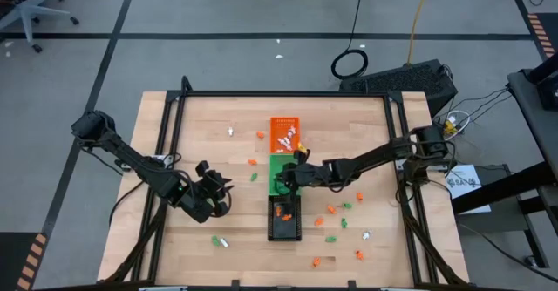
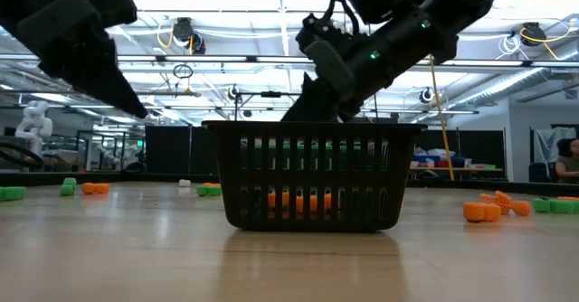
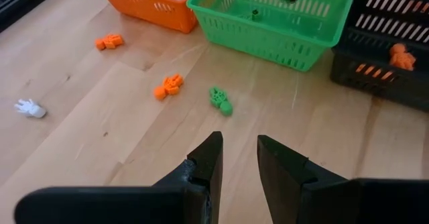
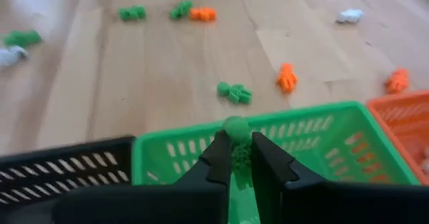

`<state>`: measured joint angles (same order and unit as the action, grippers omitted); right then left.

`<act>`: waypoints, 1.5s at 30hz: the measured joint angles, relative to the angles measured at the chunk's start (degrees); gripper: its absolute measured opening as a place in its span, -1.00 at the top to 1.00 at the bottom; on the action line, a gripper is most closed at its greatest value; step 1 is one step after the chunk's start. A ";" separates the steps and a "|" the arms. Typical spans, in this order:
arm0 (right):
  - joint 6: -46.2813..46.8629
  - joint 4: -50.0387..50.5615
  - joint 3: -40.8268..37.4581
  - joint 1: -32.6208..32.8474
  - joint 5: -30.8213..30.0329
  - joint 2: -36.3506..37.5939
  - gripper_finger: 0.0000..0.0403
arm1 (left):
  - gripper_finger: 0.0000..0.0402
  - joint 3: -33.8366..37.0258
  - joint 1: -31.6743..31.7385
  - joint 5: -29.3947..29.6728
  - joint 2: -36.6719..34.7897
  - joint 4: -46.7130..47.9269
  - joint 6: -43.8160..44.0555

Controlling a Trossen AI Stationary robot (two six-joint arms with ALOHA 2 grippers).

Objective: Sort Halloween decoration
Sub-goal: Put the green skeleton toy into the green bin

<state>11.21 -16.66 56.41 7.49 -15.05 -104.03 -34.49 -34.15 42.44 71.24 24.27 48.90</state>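
R claw (image 4: 236,158) clenched on a green trinket (image 4: 235,129), centre frame, poised over green tray (image 4: 348,133) – prob to drop w/ same colour. L claw (image 3: 239,158) empty, parted, hovering above tabletop (image 3: 100,137) left of trays; loose decorations scattered around.

Orange tray (image 1: 284,132), green tray (image 3: 281,23), black tray (image 1: 285,219), pale wood table (image 1: 209,134)

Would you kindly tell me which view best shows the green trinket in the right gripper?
The right wrist view: the green trinket sits pinched between the fingers of the right gripper, above the green tray. The other views show the gripper, not the trinket.
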 joint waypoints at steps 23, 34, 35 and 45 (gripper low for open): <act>-1.00 2.27 0.42 3.67 -3.17 1.71 0.38 | 0.54 -5.36 -0.02 -17.12 0.00 17.55 -2.77; -7.84 1.05 0.42 8.02 -12.17 1.99 0.40 | 0.54 -5.36 0.00 -20.81 0.00 24.76 0.07; -8.43 1.00 0.42 8.02 -12.15 1.99 0.40 | 0.54 -5.33 0.00 -20.81 0.00 24.75 -1.59; -8.63 0.83 0.42 8.92 -11.93 1.99 0.40 | 0.54 0.28 2.19 -21.46 -0.02 24.25 -15.36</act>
<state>2.58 -15.84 56.84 16.40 -26.98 -102.04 -34.21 -31.96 20.97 71.22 48.52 33.54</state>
